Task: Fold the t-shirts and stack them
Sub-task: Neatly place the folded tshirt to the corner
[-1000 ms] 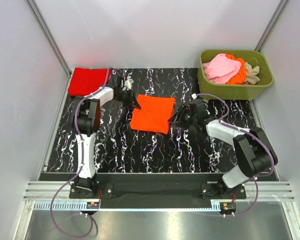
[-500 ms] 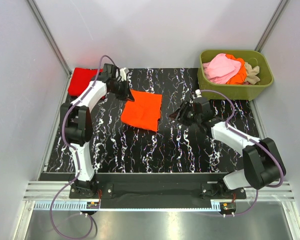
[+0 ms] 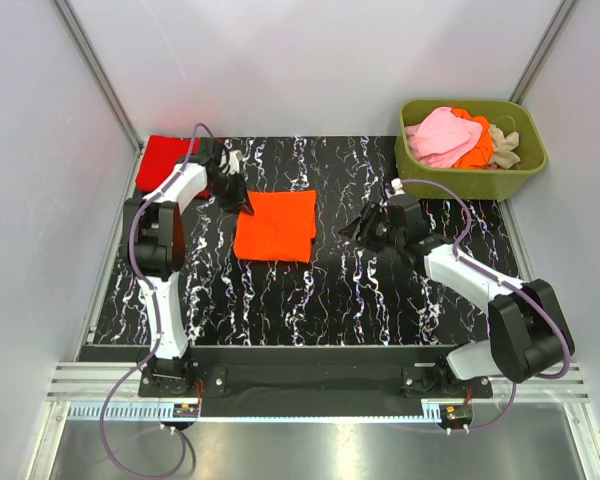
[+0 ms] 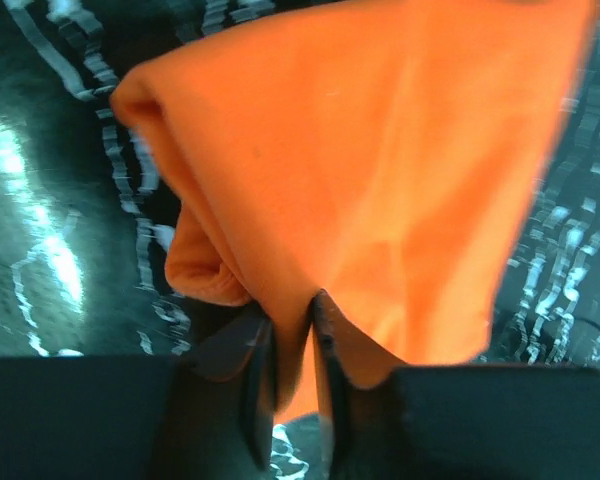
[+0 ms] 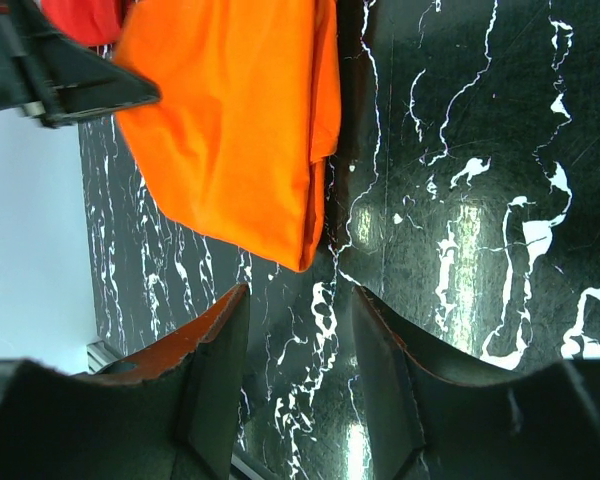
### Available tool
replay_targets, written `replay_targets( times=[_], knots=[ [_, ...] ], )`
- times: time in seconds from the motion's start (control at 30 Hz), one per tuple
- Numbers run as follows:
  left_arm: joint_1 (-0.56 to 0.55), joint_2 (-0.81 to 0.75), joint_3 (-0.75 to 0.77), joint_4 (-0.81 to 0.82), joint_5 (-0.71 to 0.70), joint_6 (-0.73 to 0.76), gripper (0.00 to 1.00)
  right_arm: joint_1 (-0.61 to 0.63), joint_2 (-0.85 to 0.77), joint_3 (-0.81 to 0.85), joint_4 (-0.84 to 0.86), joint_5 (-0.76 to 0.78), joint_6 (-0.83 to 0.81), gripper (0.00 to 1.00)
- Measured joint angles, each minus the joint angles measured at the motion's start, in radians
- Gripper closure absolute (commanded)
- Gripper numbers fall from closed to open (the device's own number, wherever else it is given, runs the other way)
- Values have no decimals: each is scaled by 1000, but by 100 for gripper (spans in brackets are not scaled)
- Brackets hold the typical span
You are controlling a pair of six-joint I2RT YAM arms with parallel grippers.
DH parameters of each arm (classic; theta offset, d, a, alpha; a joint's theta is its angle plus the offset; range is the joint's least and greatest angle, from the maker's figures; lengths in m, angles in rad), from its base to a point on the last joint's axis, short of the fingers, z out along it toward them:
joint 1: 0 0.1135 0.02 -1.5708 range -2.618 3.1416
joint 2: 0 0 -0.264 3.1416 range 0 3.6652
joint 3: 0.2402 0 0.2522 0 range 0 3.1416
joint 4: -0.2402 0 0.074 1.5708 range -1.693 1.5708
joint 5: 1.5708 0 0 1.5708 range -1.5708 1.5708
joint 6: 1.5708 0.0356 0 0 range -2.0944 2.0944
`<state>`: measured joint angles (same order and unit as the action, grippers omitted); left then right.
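A folded bright orange t-shirt (image 3: 276, 226) lies on the black marbled table, left of centre. My left gripper (image 3: 242, 203) is opening slightly at its far left corner; in the left wrist view the cloth (image 4: 380, 160) is between the jaws (image 4: 294, 305). A folded red t-shirt (image 3: 168, 158) lies at the far left corner, partly behind the left arm. My right gripper (image 3: 356, 228) is open and empty, right of the orange shirt and apart from it; the right wrist view shows the shirt (image 5: 235, 120) beyond the open fingers (image 5: 298, 300). Pink, orange and beige shirts (image 3: 450, 137) lie in the tub.
An olive-green plastic tub (image 3: 470, 175) stands at the far right corner. White walls with metal posts close in the table on the left, back and right. The left gripper's finger also shows in the right wrist view (image 5: 70, 90).
My left gripper has dragged the orange shirt leftward and toward the red shirt. My right gripper let go of the shirt's right edge earlier and now stays open, apart from it.
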<state>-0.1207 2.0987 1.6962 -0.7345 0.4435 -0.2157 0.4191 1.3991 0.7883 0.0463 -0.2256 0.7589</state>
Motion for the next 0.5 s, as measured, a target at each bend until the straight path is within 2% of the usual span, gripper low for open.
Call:
replay_targets(
  times=[0.07,0.17,0.3,0.5],
  knots=[
    [20,37,0,-1,0,1,57,0,-8,0,-8,0,-3,47],
    [51,86,4,-10,1,-2,46,0,-15,0,-18,0,-4,47],
    [84,109,18,-16,4,-10,38,0,-16,1,-27,0,-6,47],
    [102,110,30,13,31,-24,37,0,-16,5,-37,0,-7,47]
  ],
)
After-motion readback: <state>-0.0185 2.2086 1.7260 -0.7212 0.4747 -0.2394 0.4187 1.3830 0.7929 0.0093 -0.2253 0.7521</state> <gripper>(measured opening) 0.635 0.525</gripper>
